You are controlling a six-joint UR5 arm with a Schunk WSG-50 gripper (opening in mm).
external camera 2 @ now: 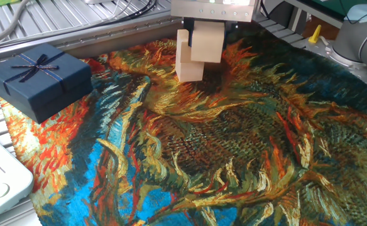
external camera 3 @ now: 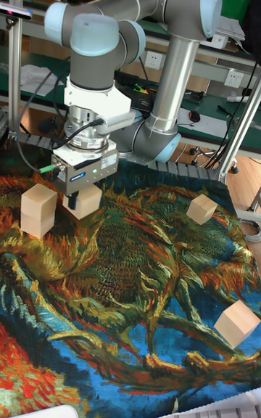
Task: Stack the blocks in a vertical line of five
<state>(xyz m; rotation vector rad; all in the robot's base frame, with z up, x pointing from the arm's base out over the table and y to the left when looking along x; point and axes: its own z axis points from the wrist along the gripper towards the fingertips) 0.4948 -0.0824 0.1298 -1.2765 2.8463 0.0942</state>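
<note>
Blocks: two-high stack (external camera 3: 38, 210) at desk's far edge on the sunflower-print cloth (external camera 2: 234, 157); third cube (external camera 2: 207, 42) clamped in claw (external camera 3: 81, 200), hanging just beside stack, offset toward arm side, about level w/ stack's top cube, so it must rise and shift over. Two loose cubes (external camera 3: 202, 208), (external camera 3: 237, 323) well apart. Claw fingers hidden; stack partly occluded in fixed view.

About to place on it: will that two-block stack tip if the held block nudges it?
Probably easy to tip. The stack is two cubes tall on a painted cloth, likely a soft, uneven footing. Its upper cube sits slightly offset in the fixed view, so a sideways bump might slide it. The block in the gripper looks rigid wood, so contact would not cushion.
</note>
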